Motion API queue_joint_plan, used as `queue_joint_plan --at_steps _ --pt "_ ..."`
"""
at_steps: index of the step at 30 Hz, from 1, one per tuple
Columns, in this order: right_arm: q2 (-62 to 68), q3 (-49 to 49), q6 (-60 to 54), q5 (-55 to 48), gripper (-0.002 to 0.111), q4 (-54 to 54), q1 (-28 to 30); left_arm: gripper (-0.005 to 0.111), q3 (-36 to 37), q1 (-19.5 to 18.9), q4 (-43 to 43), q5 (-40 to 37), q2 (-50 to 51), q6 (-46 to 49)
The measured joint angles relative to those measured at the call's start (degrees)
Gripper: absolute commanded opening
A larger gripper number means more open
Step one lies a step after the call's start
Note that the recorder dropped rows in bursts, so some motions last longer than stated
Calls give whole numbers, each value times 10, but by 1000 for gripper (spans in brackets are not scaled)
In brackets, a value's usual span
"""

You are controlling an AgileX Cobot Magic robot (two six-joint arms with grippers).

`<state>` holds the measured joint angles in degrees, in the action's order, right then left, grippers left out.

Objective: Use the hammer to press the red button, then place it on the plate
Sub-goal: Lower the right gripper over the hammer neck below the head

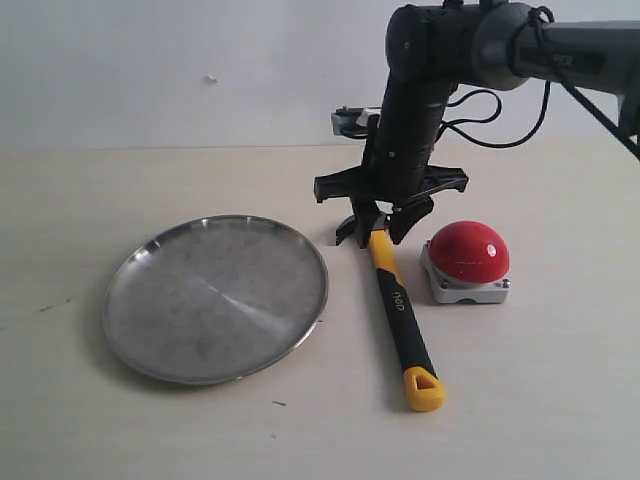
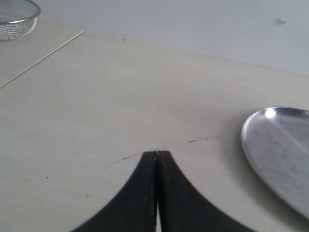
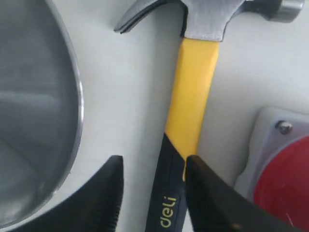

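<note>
The hammer (image 1: 400, 310) lies flat on the table between the plate (image 1: 215, 298) and the red button (image 1: 468, 250), its yellow end toward the front edge. My right gripper (image 1: 383, 228) is lowered over the handle just below the dark head and is open. In the right wrist view its fingers straddle the hammer (image 3: 193, 96) where yellow meets black; both fingers are still above the handle. The red button (image 3: 285, 179) and the plate (image 3: 34, 106) flank it. My left gripper (image 2: 157, 153) is shut and empty, over bare table beside the plate (image 2: 285, 154).
A wire mesh basket (image 2: 14, 19) stands at a far corner in the left wrist view, beyond a seam in the tabletop (image 2: 43, 58). The right arm (image 1: 440, 60) reaches in from the upper right of the exterior view, in front of a plain wall.
</note>
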<state>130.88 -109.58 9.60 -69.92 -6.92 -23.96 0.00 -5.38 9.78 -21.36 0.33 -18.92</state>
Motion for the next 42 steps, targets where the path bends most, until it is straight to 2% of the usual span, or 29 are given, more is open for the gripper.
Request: queue_joint_plan --at_steps 2,10,42 --pt "13 -12 -19 0 61 0 0 0 0 0 0 0 0 0" --pt "63 -53 -35 -1 61 36 0 0 0 0 0 0 0 0" --pt "101 -57 -36 51 58 38 0 0 0 0 0 0 0 2"
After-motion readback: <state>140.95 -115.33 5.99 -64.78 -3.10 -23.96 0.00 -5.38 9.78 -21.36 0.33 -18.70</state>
